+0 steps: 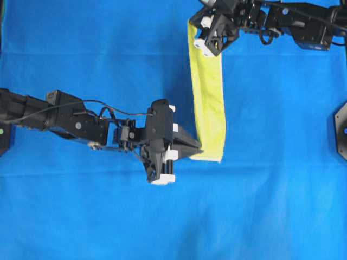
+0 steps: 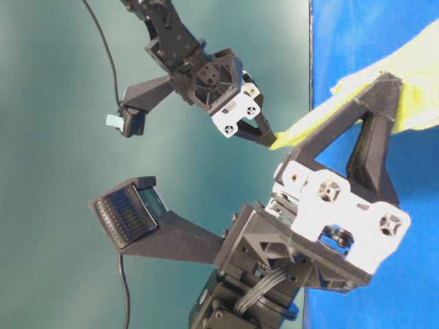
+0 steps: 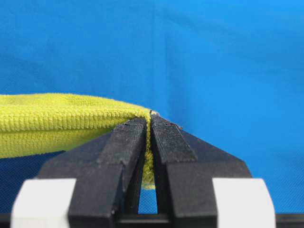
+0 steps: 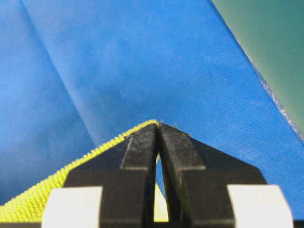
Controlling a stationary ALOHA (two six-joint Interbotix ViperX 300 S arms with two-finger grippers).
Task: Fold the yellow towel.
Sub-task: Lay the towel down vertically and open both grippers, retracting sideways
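Note:
The yellow towel [image 1: 210, 103] hangs as a long narrow strip over the blue fabric, running from the far edge toward the middle. My left gripper [image 1: 199, 148] is shut on its near corner. In the left wrist view the towel's hem [image 3: 57, 123] is pinched between the black fingers of the left gripper [image 3: 150, 116]. My right gripper [image 1: 194, 33] is shut on the far corner. The right wrist view shows the right gripper [image 4: 158, 124] with the towel's yellow edge [image 4: 47, 190] trailing off to its left. In the table-level view the towel [image 2: 422, 65] is stretched between both grippers, off the surface.
Blue fabric [image 1: 282, 195] covers the whole table. A black mount [image 1: 341, 130] sits at the right edge. The left arm [image 1: 65, 116] lies across the left half. Beyond the fabric's far edge is a green surface [image 4: 270, 42].

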